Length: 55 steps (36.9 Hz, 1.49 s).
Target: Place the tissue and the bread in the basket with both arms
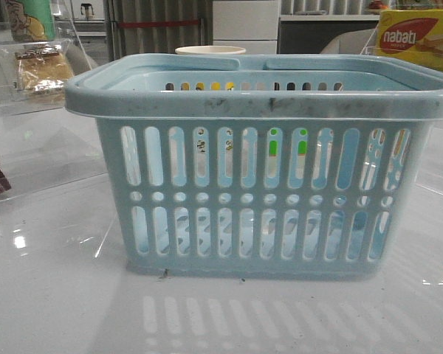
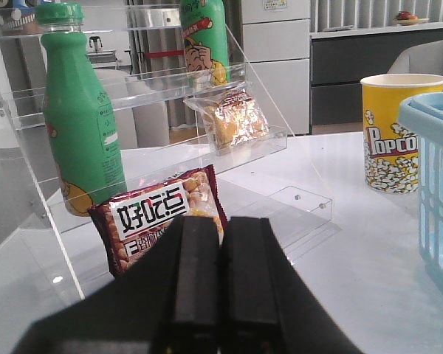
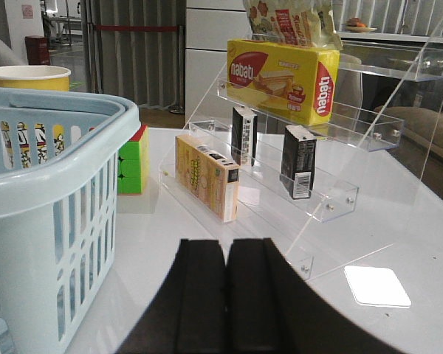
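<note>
The pale blue basket (image 1: 258, 169) stands mid-table; its wall also shows in the left wrist view (image 2: 435, 192) and the right wrist view (image 3: 52, 214). The bread (image 2: 232, 122), golden in a clear wrapper, leans on a step of the left acrylic shelf (image 1: 40, 70). The tissue (image 3: 205, 175), a small pale pack with black marks on its white end, stands on the lowest step of the right acrylic shelf. My left gripper (image 2: 221, 221) is shut and empty, short of the left shelf. Facing the right shelf, my right gripper (image 3: 227, 243) is shut and empty. Neither gripper shows in the front view.
A dark brown snack packet (image 2: 159, 214) and a green bottle (image 2: 77, 118) sit on the left shelf. A popcorn cup (image 2: 391, 133) stands behind the basket. The nabati box (image 3: 280, 77), two small black cartons (image 3: 298, 160) and a colour cube (image 3: 133, 158) are on the right.
</note>
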Tool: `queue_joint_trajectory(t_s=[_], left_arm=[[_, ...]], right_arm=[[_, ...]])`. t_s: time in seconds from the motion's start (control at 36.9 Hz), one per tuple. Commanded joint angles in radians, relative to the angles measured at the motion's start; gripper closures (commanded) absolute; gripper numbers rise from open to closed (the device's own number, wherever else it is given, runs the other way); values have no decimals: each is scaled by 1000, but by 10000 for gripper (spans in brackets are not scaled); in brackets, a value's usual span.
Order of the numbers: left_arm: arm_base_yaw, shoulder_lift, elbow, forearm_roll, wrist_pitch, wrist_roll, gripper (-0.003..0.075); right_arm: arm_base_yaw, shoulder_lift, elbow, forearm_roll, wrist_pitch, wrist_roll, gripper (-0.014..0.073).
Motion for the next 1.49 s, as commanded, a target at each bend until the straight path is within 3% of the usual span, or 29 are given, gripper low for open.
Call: queue_joint_trajectory(t_s=[0.0,0.68,0.84,0.92,1.03,1.19,1.33,1.46], left_arm=[[1,-17,-1,-7,-87,-7,630],[1,-17,-1,-7,-98,-7,630],[1,-17,-9,-9,-201,-7,630],[1,-17,-53,-9,-250,-7,630],[1,1,-175,-9,-205,-7,630],[1,134,-422,-9,-83,-7,630],[1,300,-632,-9,99,-7,630],[1,417,-712,-9,202,-7,630]], right_arm=[[-6,-18,1,-11,-96,1,536],[-6,-18,1,-11,-114,1,536],[-6,-18,-12,-11,-129,1,536],[-6,-18,-59,-11,-145,1,536],[-6,-15,-155,-21,-143,0,536],[-6,69,-373,-68,-19,0,536],[-6,208,-550,-111,159,0,536],[-6,357,-682,-111,370,0,536]])
